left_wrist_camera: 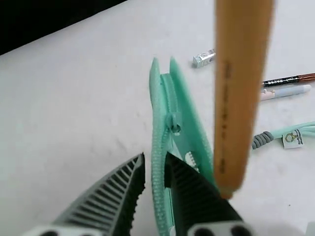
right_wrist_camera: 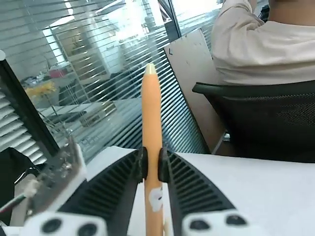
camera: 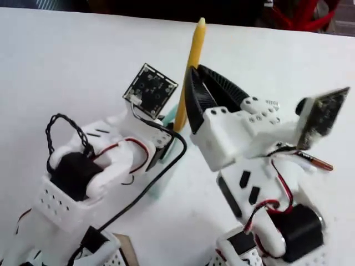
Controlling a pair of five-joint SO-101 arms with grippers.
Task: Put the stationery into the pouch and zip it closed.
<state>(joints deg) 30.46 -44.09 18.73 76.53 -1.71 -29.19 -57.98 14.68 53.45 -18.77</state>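
White table (camera: 66, 55), pen (right_wrist_camera: 151, 98) poised at the pouch (left_wrist_camera: 189, 118)

At centre frame, under both arms, the green pouch stands on edge. The left gripper (left_wrist_camera: 154, 161) is pinched on its zipper edge. The right gripper (right_wrist_camera: 152, 156) is clamped on the orange pen, held near upright. Its lower end hangs just beside the pouch mouth, so the right arm looks best placed to lower it in.

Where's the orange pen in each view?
High view: orange pen upright at top centre, held in the right gripper.
Left wrist view: pen close up, lower end by the green pouch that the left gripper pinches.
Right wrist view: pen clamped in the right gripper.
Shared landmark: green pouch, in the high and left wrist views.
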